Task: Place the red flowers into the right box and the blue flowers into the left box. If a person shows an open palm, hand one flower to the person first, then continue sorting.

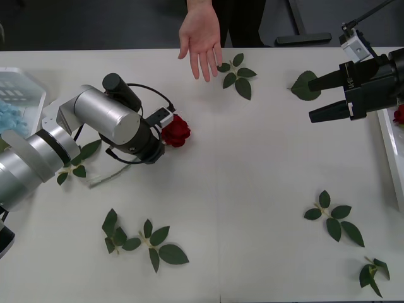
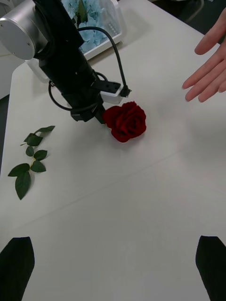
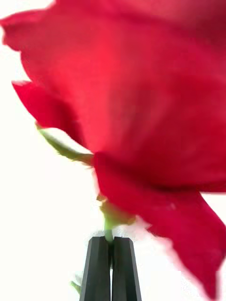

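**Rose clamped at the stem in the left end effector, palm open at the far edge**

The left end effector [image 3: 112, 268] has its two black fingers [image 3: 98, 270] pressed together on the thin green stem of a red flower [image 1: 176, 130], just below the head. In the left wrist view the bloom swells directly beyond the fingertips, its petals broad, soft-edged and deep red, with a green calyx where stem meets head. In the front view the rose head sits at the tip of the left arm, close to the white worktop [image 1: 252, 164] near its middle-left, with the head pointing away from the end effector toward the robot's right. The stem behind the fingers is hidden by the wrist, so its full line cannot be told.

The open palm [image 1: 201, 36] of the person [image 1: 214, 12] hangs over the far edge of the worktop, fingers spread and pointing toward the robot, well apart from the rose.

The right end effector [image 1: 319, 98] is held above the right side of the worktop, its black fingers parted and holding nothing, next to the right box [image 1: 390, 151], where another red bloom lies at the rim. The left box [image 1: 28, 95], slotted white plastic, holds pale blue flowers [image 1: 9, 118]. Loose green leaf sprigs [image 1: 142, 240] lie scattered on the smooth worktop.
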You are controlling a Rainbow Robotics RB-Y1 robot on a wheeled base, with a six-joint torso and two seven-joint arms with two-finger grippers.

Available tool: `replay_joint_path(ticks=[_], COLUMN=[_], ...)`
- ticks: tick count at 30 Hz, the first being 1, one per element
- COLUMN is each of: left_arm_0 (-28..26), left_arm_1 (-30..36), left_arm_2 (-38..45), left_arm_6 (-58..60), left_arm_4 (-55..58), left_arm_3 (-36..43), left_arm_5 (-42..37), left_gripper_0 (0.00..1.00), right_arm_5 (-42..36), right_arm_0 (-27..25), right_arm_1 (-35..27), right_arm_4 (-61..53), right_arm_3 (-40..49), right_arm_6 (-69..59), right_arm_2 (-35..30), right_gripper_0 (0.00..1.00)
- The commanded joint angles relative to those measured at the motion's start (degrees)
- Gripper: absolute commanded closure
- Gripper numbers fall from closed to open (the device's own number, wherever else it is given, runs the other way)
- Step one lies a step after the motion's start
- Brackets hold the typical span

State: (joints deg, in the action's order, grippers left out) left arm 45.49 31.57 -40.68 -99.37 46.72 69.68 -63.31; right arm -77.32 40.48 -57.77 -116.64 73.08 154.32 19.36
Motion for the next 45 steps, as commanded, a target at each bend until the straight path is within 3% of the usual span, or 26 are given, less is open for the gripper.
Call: replay_joint_path(ticks=[1,11,15,22,32,33,37,45], left_arm_0=[2.9,2.8,2.1,-4.9,-14.7,-15.9,-18.8,-19.5], left_arm_1=[-0.9,1.3,5.0,8.9,5.2,4.5,0.9,-6.3], left_arm_2=[-0.6,-0.6,0.2,7.3,11.8,12.1,12.1,8.0], left_arm_6=[2.7,2.8,3.1,3.5,5.1,5.3,5.5,6.0], left_arm_4=[-0.1,0.7,5.0,11.3,19.1,19.9,22.8,34.6], left_arm_3=[0.2,3.4,11.2,27.3,41.6,42.6,44.1,44.1], left_arm_5=[0.2,0.2,0.2,1.6,17.6,20.2,29.3,43.3], left_gripper_0=[1.00,1.00,1.00,1.00,1.00,1.00,1.00,1.00], right_arm_5=[0.1,0.1,0.1,0.1,0.1,0.0,0.2,-5.3], right_arm_0=[0.0,0.0,0.0,0.0,0.0,-3.8,-6.6,-6.6], right_arm_1=[-0.8,-0.8,-0.8,-0.8,-0.8,1.8,2.7,1.7], right_arm_4=[-0.3,-0.3,-0.3,-0.3,-0.3,0.2,-1.3,0.0], right_arm_3=[0.5,0.5,0.5,0.5,0.5,-0.8,-1.1,-1.9], right_arm_6=[0.7,0.7,0.7,0.7,0.7,0.7,0.7,0.7], right_arm_2=[-1.0,-1.0,-1.0,-1.0,-1.0,1.1,-2.0,-3.2], right_gripper_0=[0.00,0.00,0.00,0.00,0.00,0.00,0.00,0.00])
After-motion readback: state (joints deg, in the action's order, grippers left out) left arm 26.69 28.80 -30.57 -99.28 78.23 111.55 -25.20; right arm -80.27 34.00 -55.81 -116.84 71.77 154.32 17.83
